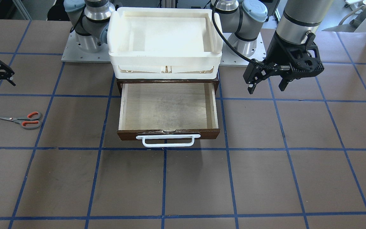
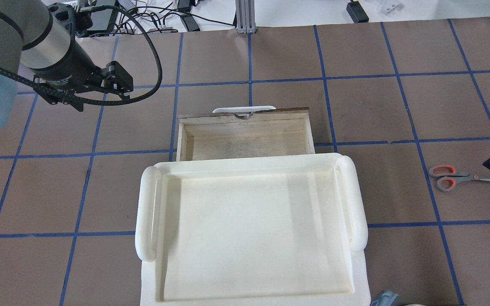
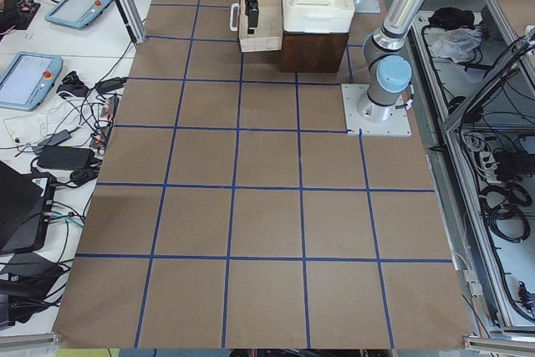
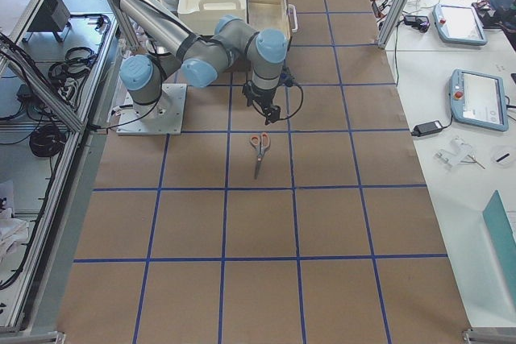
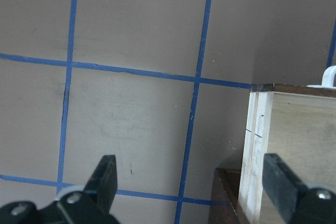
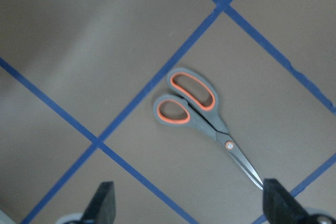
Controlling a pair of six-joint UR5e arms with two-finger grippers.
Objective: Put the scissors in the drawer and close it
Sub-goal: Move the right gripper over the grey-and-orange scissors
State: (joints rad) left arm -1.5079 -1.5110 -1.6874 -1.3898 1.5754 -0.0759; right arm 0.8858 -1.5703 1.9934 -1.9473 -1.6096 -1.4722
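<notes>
Right gripper (image 6: 189, 205) hangs near the scissors (image 6: 202, 114), jaws spread wide, gripping nothing. The scissors lie flat on the table (image 1: 195, 184) on the robot's right, well apart from the drawer (image 1: 168, 108), which stands pulled open and empty under the white tray (image 1: 164, 58). Left gripper (image 1: 266, 89) hovers beside the drawer, jaws spread too; looks like only the opening is done, with pick, drop-in and push-shut all left.

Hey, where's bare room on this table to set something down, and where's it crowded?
Bare: the table squares past the drawer handle, the drawer's floor, and the white tray on top. Crowded: around the scissors by the right hand, and beside the drawer where the left hand hangs.
</notes>
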